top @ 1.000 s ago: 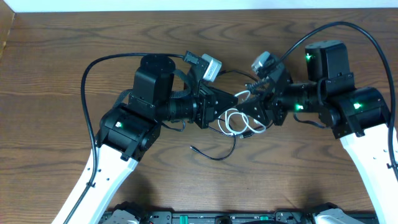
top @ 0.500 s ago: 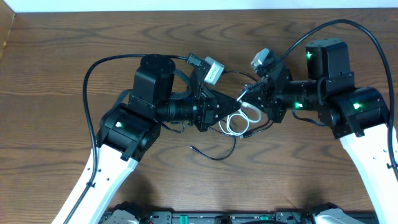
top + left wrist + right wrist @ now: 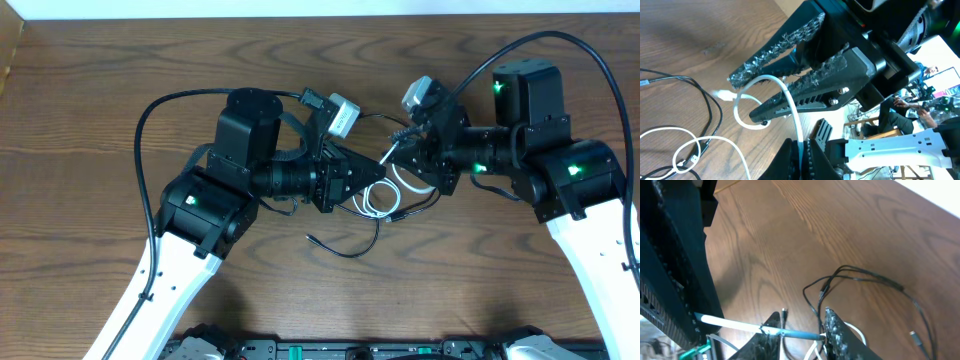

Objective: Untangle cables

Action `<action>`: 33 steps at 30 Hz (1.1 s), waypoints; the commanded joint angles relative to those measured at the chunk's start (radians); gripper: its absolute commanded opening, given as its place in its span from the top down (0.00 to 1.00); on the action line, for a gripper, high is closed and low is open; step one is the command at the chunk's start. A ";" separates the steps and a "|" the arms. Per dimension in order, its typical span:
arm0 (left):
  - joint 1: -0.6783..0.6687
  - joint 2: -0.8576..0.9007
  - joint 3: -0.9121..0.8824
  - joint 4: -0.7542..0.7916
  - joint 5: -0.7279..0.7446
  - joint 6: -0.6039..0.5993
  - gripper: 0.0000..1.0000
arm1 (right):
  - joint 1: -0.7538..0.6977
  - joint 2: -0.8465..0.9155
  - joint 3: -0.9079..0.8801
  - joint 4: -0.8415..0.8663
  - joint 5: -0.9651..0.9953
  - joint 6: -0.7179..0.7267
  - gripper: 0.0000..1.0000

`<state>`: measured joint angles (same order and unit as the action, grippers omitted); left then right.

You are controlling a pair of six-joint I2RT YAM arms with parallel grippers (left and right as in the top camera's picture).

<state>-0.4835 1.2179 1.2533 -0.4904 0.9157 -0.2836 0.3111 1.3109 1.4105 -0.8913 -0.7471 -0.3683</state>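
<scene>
The white cable (image 3: 378, 198) lies in loops at the table's middle, crossed with the thin black cable (image 3: 345, 250). My left gripper (image 3: 383, 166) is shut on a strand of the white cable (image 3: 790, 100), which rises from between its fingertips (image 3: 799, 144). That strand curls around the lower finger (image 3: 805, 92) of my right gripper (image 3: 398, 158). In the right wrist view the jaws (image 3: 801, 314) stand apart, and the white cable (image 3: 735, 324) lies across the gap without being pinched. The black cable (image 3: 860, 272) trails on the wood beyond. A white plug end (image 3: 722, 93) hangs free.
The thick black wires of both arms (image 3: 150, 130) arc over the wooden table (image 3: 100, 220). The two wrists sit nearly tip to tip. A table edge (image 3: 10, 60) shows at the far left.
The right gripper closed partly and hardly shifted. The left gripper barely moved, still shut on the white cable. The white loop stretched between them.
</scene>
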 commanded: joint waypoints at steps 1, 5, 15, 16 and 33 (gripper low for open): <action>0.000 -0.003 0.009 -0.001 0.023 0.010 0.92 | 0.007 -0.002 -0.006 0.005 -0.011 -0.105 0.74; 0.000 -0.003 0.009 -0.001 0.022 0.010 0.92 | 0.007 -0.002 -0.006 0.005 -0.011 -0.113 0.80; 0.000 -0.003 0.009 -0.002 0.015 0.010 0.91 | 0.007 -0.002 -0.006 -0.003 -0.011 -0.111 0.99; 0.000 -0.003 0.009 -0.002 0.015 0.011 0.91 | 0.007 -0.002 -0.006 -0.004 -0.008 -0.111 0.99; 0.000 -0.002 0.009 -0.042 -0.283 -0.051 0.92 | 0.011 -0.002 -0.006 -0.360 0.251 0.102 0.69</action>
<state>-0.4835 1.2179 1.2533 -0.5346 0.7361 -0.3004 0.3138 1.3109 1.4090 -1.2209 -0.4858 -0.2974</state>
